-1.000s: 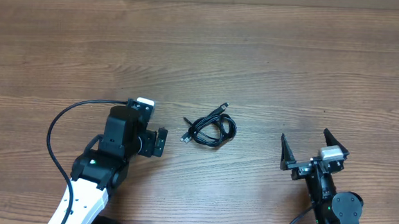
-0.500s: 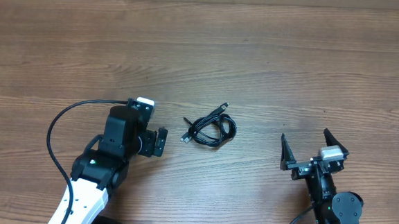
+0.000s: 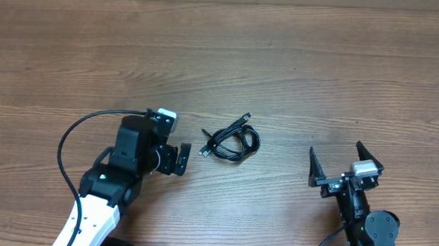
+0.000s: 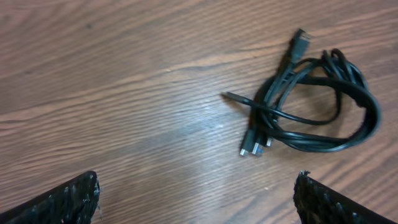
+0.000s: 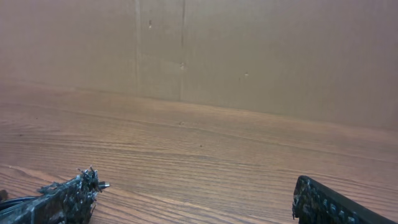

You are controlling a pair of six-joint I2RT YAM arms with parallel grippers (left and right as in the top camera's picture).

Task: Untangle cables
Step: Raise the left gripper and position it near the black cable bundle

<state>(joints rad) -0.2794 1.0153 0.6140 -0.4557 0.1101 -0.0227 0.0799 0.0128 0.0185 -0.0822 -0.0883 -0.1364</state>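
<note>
Can see only the black ridged fingertips [image 4: 71,199] of the left gripper [image 4: 198,190], cut by the left wrist view's bottom edge. Same for the right gripper [image 5: 194,190] in its own view. Cannot trace overhead how the thin black knotted cables [image 3: 231,142] cross; plugs too small. Cannot follow the white-cased left arm [image 3: 91,222] past the lower-left edge.

Even, soft light; slight blur

We see thin black cables [image 3: 231,142] [image 4: 311,106] in a small tangled coil, plug ends sticking out, lying flat mid-table.
</note>
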